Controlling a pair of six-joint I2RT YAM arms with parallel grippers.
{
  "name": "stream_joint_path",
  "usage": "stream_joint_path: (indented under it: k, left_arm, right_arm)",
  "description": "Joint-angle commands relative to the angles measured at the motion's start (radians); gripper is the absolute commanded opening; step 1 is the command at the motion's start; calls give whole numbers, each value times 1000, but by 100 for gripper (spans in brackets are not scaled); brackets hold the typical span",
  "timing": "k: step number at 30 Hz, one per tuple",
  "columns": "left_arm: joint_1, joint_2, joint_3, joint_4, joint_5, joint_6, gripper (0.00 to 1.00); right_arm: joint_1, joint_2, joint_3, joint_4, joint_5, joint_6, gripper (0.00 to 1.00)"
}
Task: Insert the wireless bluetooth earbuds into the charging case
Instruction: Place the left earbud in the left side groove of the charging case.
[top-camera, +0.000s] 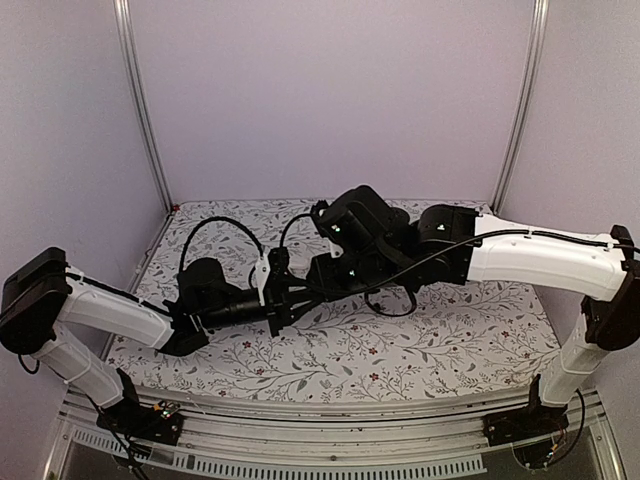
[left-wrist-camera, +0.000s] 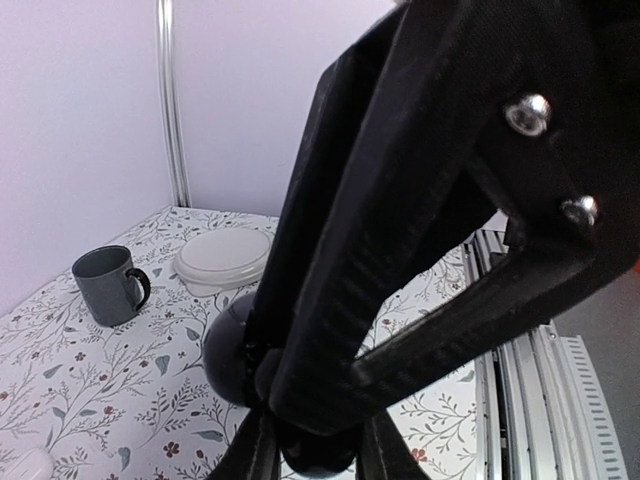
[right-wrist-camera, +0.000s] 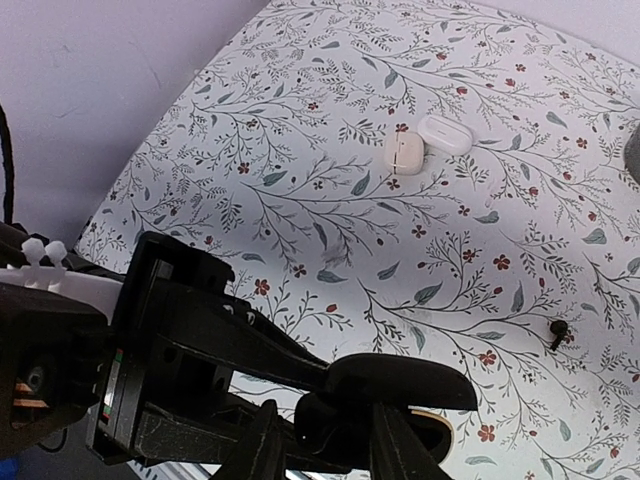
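Observation:
My left gripper (top-camera: 278, 308) is shut on the round black charging case (left-wrist-camera: 230, 345), held above the table's middle; in the left wrist view its fingers (left-wrist-camera: 250, 455) clamp the case's base. The case's lid (right-wrist-camera: 400, 380) stands open, showing a yellowish inner rim. My right gripper (top-camera: 317, 278) meets it from the right. Its fingers (right-wrist-camera: 265, 445) close on a small black lump, apparently a black earbud (right-wrist-camera: 330, 420), right at the case. Another black earbud (right-wrist-camera: 556, 331) lies on the floral cloth. I see no white earbuds.
Two white cases (right-wrist-camera: 443, 133) (right-wrist-camera: 405, 153) lie side by side on the cloth. A grey mug (left-wrist-camera: 108, 285) and a white lidded bowl (left-wrist-camera: 225, 258) stand near the back wall. The right arm's gripper body (left-wrist-camera: 420, 200) fills most of the left wrist view.

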Motion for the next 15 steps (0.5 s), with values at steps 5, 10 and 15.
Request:
stream_joint_path:
  k: [5, 10, 15]
  left_arm:
    - [-1, -10, 19, 1, 7, -1, 0]
    - [-1, -17, 15, -2, 5, 1, 0]
    - [-1, -22, 10, -2, 2, 0, 0]
  right_arm:
    - [5, 45, 55, -18, 31, -2, 31]
    - [4, 48, 55, -16, 44, 0, 30]
    - [4, 49, 55, -14, 53, 2, 25]
